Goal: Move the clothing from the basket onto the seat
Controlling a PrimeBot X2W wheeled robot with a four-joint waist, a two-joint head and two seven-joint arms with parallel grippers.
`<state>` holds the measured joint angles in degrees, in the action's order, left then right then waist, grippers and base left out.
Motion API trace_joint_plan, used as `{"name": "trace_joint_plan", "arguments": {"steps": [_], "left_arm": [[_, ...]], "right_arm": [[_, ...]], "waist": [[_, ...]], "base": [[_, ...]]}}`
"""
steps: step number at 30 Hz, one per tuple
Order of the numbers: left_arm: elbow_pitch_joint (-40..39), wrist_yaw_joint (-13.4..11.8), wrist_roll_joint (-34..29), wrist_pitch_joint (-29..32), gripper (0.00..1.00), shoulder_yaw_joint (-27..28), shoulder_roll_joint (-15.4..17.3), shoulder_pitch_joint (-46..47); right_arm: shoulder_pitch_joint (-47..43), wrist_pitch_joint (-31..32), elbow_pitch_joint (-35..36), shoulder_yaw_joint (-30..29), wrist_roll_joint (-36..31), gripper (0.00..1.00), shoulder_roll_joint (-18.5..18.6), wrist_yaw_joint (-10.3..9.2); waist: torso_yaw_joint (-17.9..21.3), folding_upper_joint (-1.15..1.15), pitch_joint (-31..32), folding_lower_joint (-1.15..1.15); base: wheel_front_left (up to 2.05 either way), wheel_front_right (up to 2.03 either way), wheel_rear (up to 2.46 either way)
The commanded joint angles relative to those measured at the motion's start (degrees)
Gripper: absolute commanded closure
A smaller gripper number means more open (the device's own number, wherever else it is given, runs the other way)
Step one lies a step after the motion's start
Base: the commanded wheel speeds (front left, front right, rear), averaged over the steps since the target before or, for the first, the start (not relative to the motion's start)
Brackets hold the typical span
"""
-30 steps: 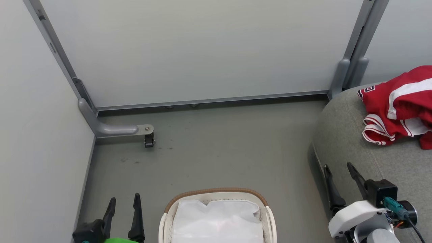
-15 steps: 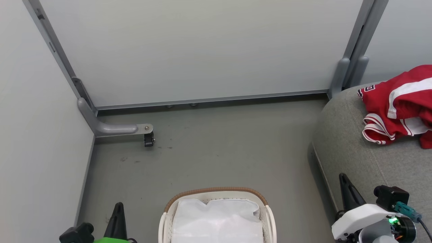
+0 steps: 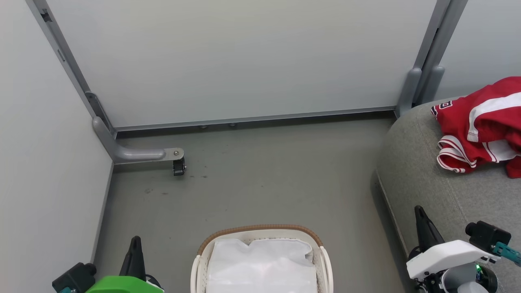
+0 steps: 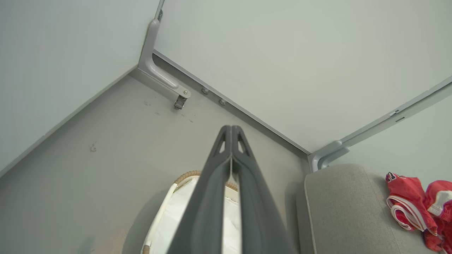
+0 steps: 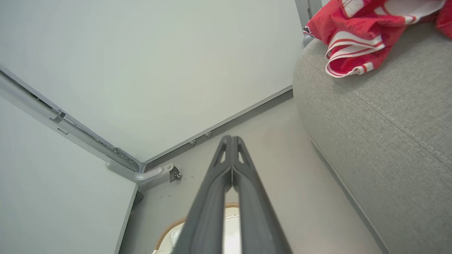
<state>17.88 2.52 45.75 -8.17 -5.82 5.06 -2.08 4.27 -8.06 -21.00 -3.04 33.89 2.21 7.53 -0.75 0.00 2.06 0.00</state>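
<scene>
Shiny red jerseys (image 3: 454,122) lie crumpled on the rounded grey fabric seat (image 3: 419,175); the oval basket (image 3: 260,228) (woven-look brown rim) holds white cloth (image 3: 260,264). Jaws clenched, empty, on left gripper (image 4: 231,128) and right gripper (image 5: 232,138).

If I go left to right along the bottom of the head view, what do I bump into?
left gripper → basket → right gripper
</scene>
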Motion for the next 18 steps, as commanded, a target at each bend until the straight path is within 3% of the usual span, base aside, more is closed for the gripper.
{"name": "trace_joint_plan", "arguments": {"steps": [1,18], "left_arm": [[-1.0,0.34,1.62,0.36,1.0,0.62,0.02,2.03],[-1.77,1.55,12.76,3.92,1.0,3.57,-0.52,3.76]], "right_arm": [[1.26,0.38,1.18,-0.26,2.18,1.0,0.4,-0.02],[1.59,3.9,2.7,-1.09,16.07,1.0,0.51,-0.03]], "waist": [[0.01,0.0,-0.03,0.0],[0.14,0.0,-0.41,0.0]], "base": [[0.0,0.0,0.0],[0.0,0.0,0.0]]}}
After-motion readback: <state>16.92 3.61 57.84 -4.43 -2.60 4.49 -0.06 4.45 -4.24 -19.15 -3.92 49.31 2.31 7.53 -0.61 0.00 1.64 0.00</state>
